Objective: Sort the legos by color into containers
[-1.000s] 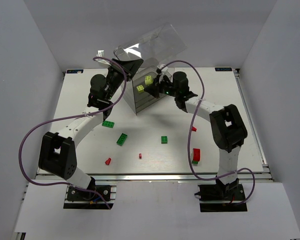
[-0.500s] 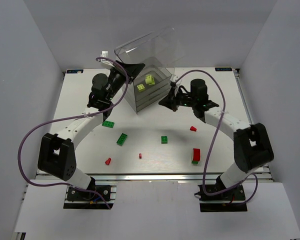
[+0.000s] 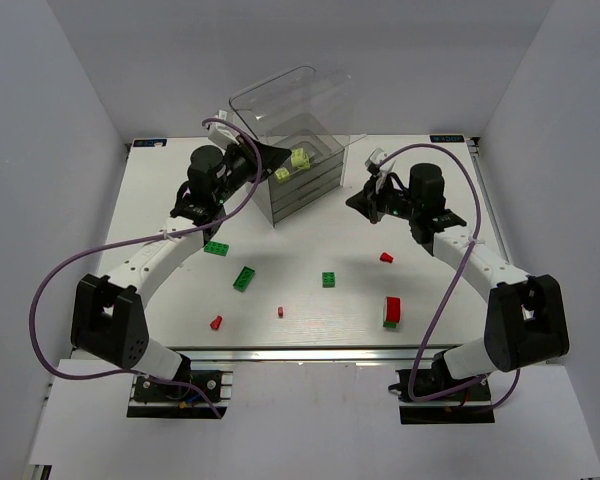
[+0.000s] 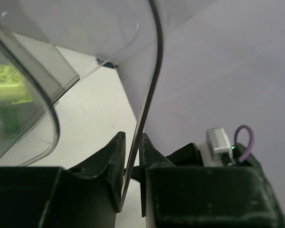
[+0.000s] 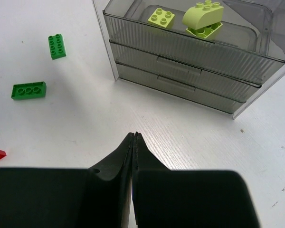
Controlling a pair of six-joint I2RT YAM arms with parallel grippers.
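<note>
Clear hood (image 4: 149,71) is pinched by the left claw (image 4: 131,175); the right claw (image 5: 134,142) is clenched empty above the counter (image 5: 190,137).

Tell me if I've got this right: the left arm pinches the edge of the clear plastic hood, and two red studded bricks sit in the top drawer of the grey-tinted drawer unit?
Not quite. The bricks in the top drawer are pale yellow-green, not red, as the right wrist view shows. The rest holds: the left gripper does have the clear plastic hood's edge between its fingers.
</note>
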